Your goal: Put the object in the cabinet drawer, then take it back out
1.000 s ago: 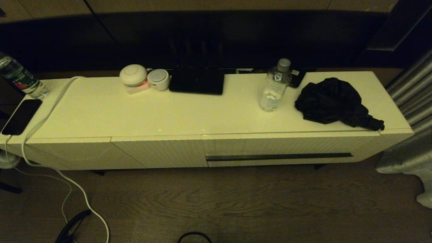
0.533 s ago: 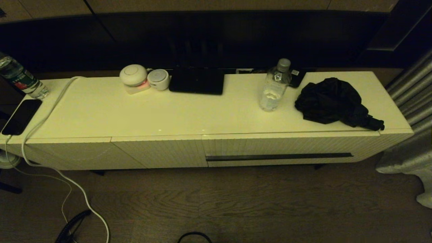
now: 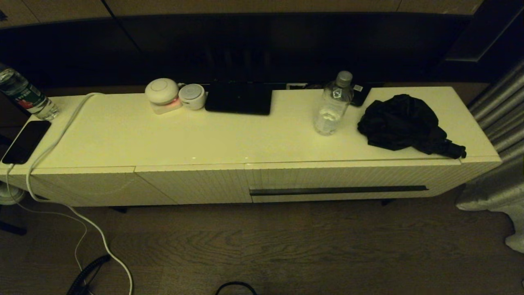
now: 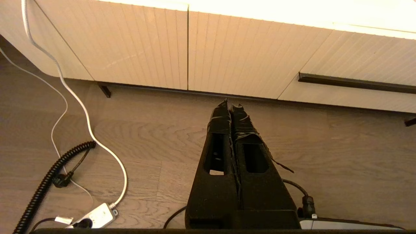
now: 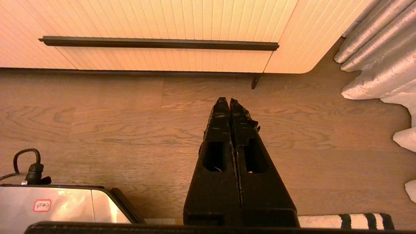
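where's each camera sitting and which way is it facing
Head view: on the robot's head, looking forward and down at the cabinet top; no arm shows.
Left wrist view: behind the shut left gripper, facing floor and ribbed front panels.
Right wrist view: behind the shut right gripper, facing floor and the cabinet drawer.
Shared: the drawer's dark handle slot appears in all three.
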Controlling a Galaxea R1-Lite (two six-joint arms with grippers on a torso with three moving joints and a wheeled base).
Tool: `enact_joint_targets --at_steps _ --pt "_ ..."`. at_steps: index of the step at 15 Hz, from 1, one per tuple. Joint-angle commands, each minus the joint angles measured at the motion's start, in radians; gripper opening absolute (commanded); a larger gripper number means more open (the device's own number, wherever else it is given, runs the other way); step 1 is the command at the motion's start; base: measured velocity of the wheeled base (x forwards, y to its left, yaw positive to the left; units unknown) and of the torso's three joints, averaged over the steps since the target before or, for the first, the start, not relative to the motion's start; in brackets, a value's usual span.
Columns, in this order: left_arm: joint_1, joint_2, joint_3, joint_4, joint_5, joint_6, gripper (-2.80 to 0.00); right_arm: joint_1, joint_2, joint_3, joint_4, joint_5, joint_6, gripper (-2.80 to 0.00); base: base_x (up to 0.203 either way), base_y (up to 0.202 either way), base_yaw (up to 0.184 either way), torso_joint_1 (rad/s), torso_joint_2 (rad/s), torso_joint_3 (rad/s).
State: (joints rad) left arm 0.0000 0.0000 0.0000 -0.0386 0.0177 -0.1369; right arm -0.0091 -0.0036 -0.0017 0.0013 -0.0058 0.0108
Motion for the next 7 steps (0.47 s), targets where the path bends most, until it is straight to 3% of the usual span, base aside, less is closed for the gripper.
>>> enact_joint_targets --at_steps 1,7 --pt "0.000 -0.002 0.000 -0.001 0.001 -0.001 -2.80 0.000 0.004 0.000 0.000 0.000 0.000 -2.80 0.000 0.000 0.000 0.000 0.00 0.000" --pt "0.000 -0.002 0.000 -0.001 0.001 -0.001 -2.80 0.000 0.004 0.000 0.000 -0.002 0.005 -2.80 0.000 0.000 0.000 0.000 0.00 0.000"
